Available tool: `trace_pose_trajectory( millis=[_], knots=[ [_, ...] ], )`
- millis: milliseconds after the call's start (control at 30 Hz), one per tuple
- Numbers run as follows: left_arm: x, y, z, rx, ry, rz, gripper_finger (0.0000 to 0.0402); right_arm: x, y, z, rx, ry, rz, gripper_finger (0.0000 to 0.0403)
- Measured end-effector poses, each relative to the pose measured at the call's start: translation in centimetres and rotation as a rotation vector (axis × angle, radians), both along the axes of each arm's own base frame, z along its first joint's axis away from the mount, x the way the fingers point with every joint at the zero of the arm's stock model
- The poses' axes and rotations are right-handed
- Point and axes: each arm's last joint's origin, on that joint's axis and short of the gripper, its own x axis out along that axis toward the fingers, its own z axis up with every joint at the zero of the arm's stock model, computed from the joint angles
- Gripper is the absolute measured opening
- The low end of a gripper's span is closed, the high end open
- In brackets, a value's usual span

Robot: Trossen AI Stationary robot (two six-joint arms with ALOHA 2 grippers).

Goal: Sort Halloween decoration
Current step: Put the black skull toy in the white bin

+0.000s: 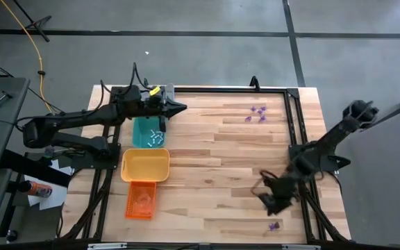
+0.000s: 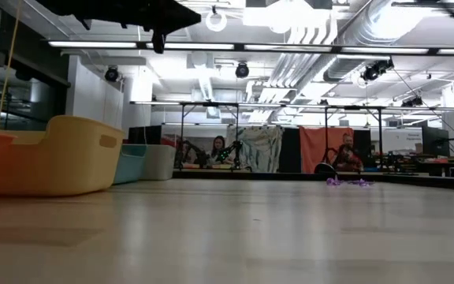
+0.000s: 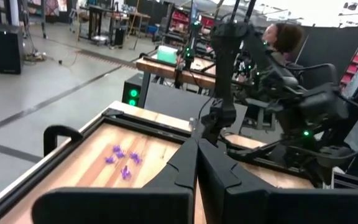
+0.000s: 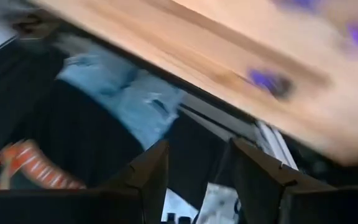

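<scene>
The Halloween decoration lies in small groups. Purple trinkets (image 1: 257, 114) sit at the table's far right, also in the left wrist view (image 3: 122, 160) and the low view (image 2: 349, 181). A few more purple trinkets (image 1: 275, 226) lie by the near right edge. Whitish trinkets (image 1: 155, 137) rest in the teal tray (image 1: 143, 125). My left gripper (image 1: 178, 107) is shut and empty, held high and level above the teal tray's far end; its own view shows the closed fingers (image 3: 197, 163). My right gripper (image 1: 272, 201) hovers open near the near-right trinkets, nothing between its fingers (image 4: 197, 177).
A yellow tray (image 1: 144, 165) and an orange tray (image 1: 140, 200) stand in a row with the teal one along the table's left side. A black frame (image 1: 294, 118) rims the table. The wooden middle (image 1: 214, 167) is bare. People sit far off in the room behind.
</scene>
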Motion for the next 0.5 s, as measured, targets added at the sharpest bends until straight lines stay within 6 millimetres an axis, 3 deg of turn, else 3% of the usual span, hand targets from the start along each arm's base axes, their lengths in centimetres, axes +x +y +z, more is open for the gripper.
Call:
trace_pose_trajectory(
  millis=[233, 500],
  knots=[
    [0.6, 0.2, -0.8, -0.012, 0.031, 0.0, 0.0, -2.0, 3.3, -2.8, -0.017, 0.295, 0.095, 0.016],
    [0.7, 0.3, -0.8, -0.01, 0.026, 0.0, 0.0, -0.2, 3.9, -5.3, -0.037, 0.309, 0.056, 0.016]
  ],
)
